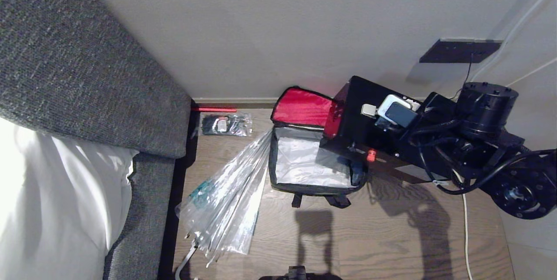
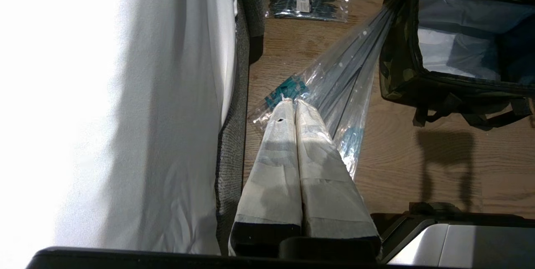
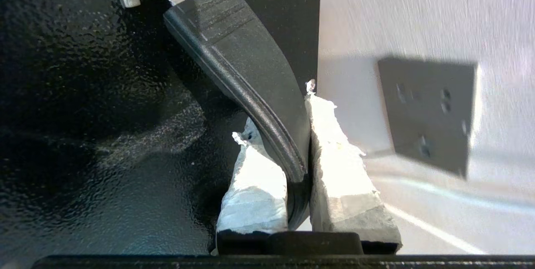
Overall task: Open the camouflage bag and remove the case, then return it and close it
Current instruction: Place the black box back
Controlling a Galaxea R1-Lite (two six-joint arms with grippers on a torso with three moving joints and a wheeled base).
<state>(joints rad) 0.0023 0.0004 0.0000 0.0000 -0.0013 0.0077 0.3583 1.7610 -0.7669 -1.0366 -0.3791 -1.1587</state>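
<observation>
- Wooden floor (image 1: 391, 236) and a pale wall back the scene.
- Right gripper (image 3: 299, 135) is clamped on the black handle (image 3: 242, 64) of the case (image 1: 361, 136); its taped fingers (image 3: 255, 185) hide the handle's lower end.
- Case hangs tilted, partly over the camouflage bag (image 1: 311, 184), covering that bag's right side.
- Bag lies open below, red lid (image 1: 302, 108) up.
- Left gripper (image 2: 295, 108), pressed closed and empty, hovers over a clear umbrella (image 1: 230, 197) beside the bag.
</observation>
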